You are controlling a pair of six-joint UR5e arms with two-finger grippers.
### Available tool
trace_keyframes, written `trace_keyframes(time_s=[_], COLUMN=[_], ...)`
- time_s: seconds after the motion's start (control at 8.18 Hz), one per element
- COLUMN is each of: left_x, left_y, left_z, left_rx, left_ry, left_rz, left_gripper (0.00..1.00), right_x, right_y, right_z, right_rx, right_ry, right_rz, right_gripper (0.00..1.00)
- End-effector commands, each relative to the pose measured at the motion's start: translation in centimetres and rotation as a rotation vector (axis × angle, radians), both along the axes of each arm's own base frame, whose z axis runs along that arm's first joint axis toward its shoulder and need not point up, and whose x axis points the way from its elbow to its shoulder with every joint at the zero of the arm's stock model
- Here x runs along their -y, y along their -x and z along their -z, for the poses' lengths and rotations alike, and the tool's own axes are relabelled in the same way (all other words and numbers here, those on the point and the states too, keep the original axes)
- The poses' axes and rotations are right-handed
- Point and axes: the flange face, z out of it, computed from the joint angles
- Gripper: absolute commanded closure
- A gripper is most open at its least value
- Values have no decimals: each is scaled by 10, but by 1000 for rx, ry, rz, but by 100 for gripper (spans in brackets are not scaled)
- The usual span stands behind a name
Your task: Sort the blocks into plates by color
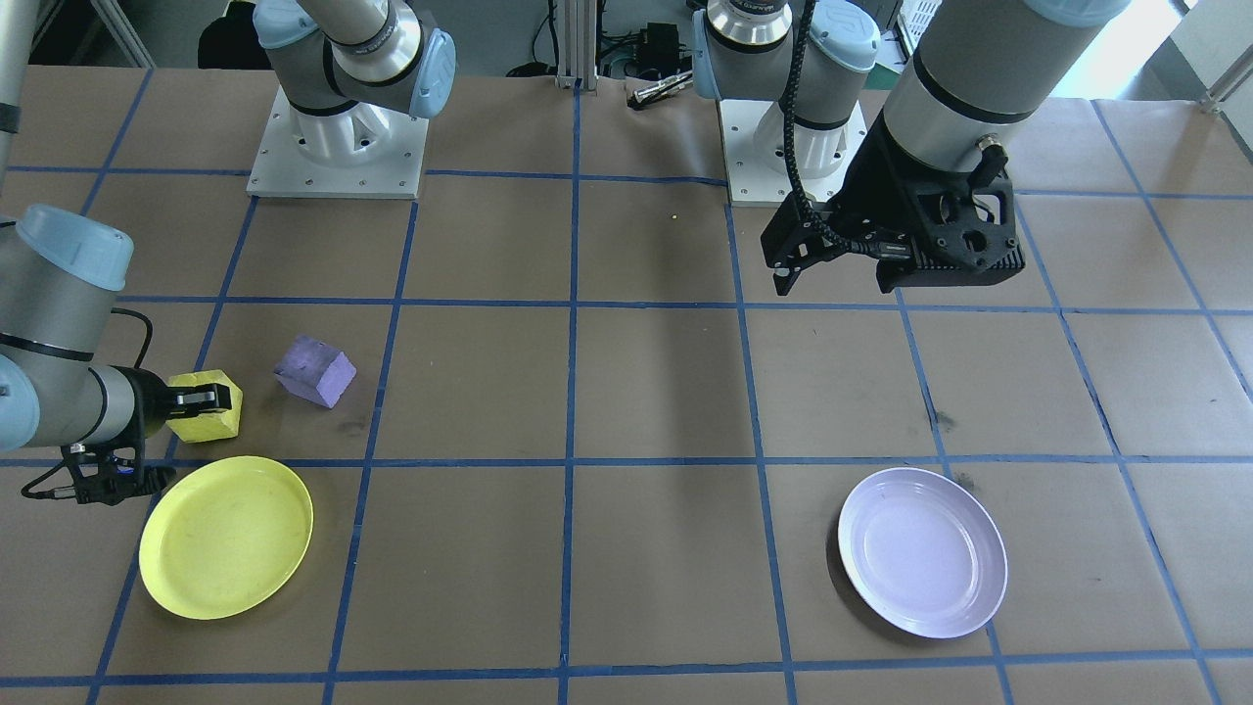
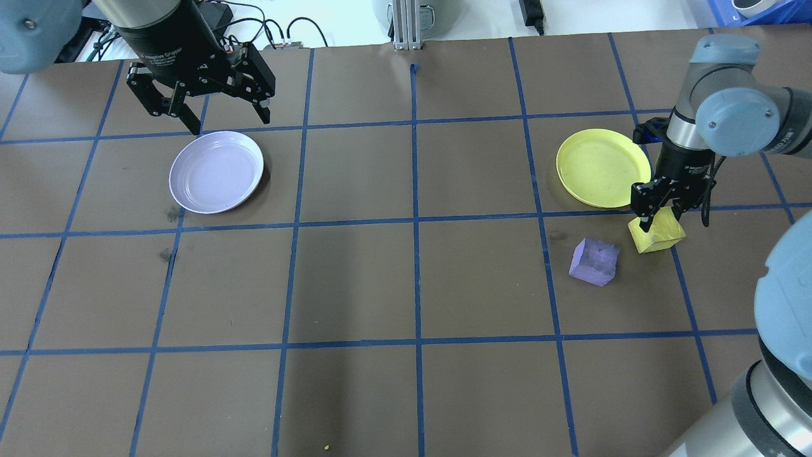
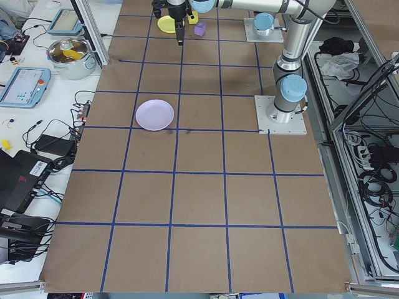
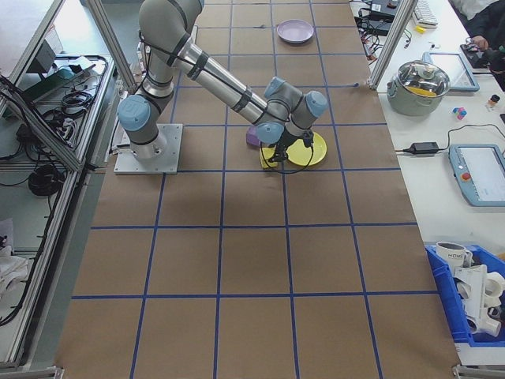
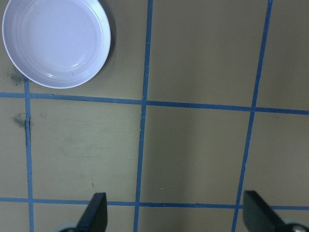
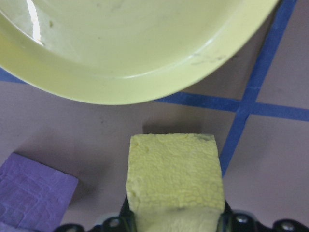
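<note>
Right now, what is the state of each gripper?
Left gripper: open, holding nothing.
Right gripper: closed on the yellow block.

A wide table covered in brown paper (image 2: 355,285) and crossed by a grid of blue tape lines (image 2: 415,222) is carrying everything. In the overhead view, a pale lavender round plastic plate (image 2: 216,172) is lying at far left and a bright yellow round plastic plate (image 2: 602,167) at far right. Just nearer than the yellow plate, a small matte yellow cube (image 2: 658,233) and a small matte purple cube (image 2: 594,261) are sitting apart.
</note>
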Motion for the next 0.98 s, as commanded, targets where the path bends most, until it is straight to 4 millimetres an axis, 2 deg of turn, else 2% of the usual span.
trace_keyframes(time_s=[0.0,0.24,0.37,0.61,0.86], left_x=[-1,-5,-1,0,0], left_y=[0,0,0,0,0], left_z=[-3,-8,-1,-8,-13], left_rx=[0,-2,0,-2,-2], left_ry=[7,14,2,22,44], left_rz=[-1,0,0,0,0], left_gripper=[0,0,0,0,0], right_x=[2,21,35,70,100], right_y=[-8,-20,-26,-46,-43], right_z=[-52,-89,-99,-90,-69], right_rx=[16,15,15,3,2], right_ry=[116,205,237,248,256], right_rz=[59,67,89,116,109], right_gripper=[100,100,100,100,100])
